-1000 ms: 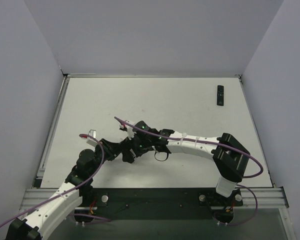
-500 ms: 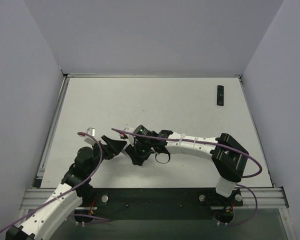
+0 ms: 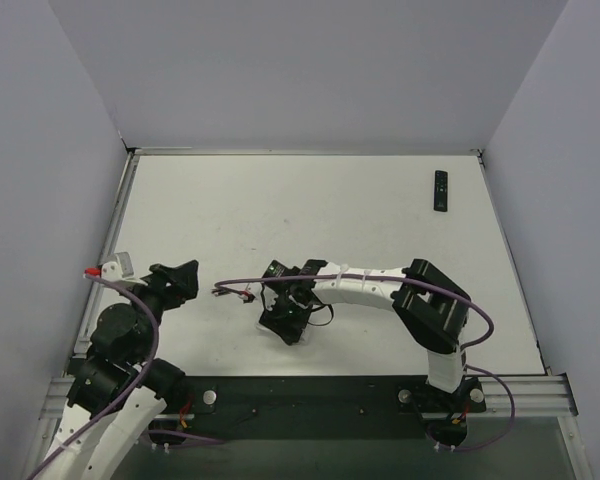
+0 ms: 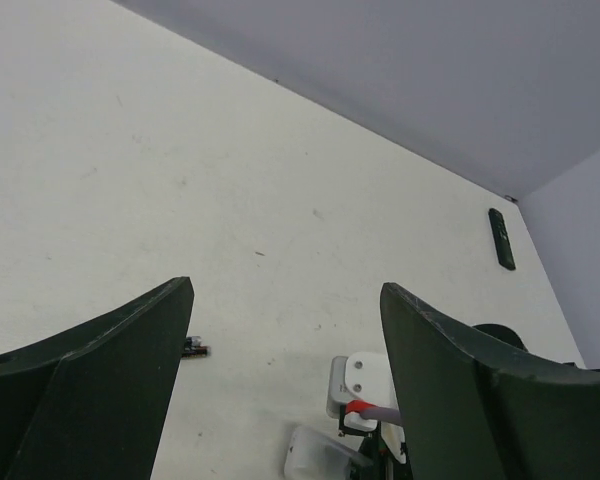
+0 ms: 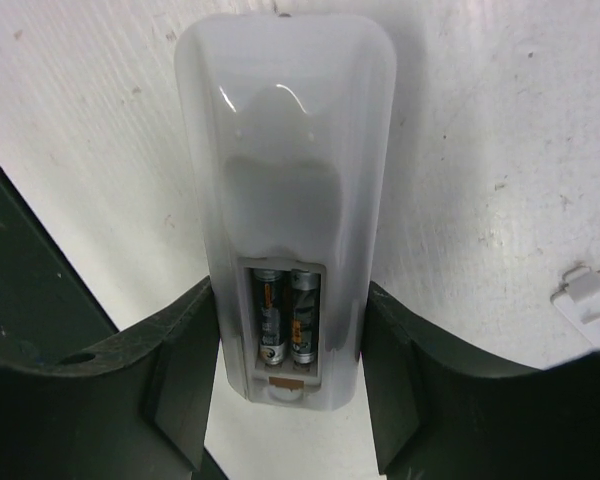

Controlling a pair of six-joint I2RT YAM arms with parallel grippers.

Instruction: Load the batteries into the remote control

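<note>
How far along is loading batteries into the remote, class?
Done: two batteries sit in the open compartment of the white remote. In hand: the right end effector grips its sides; the left end effector is open, empty. Left: the compartment is uncovered; a white piece, possibly its cover, lies nearby.

Soft, even overhead light keeps the white bench (image 3: 310, 200) bright, and what shadows fall are faint and diffuse. The remote (image 5: 285, 150) is in sharp focus, with mild glare patches on its pale shell. Close to its camera, the left end effector (image 4: 287, 288) looks dark and slightly blurred.
</note>
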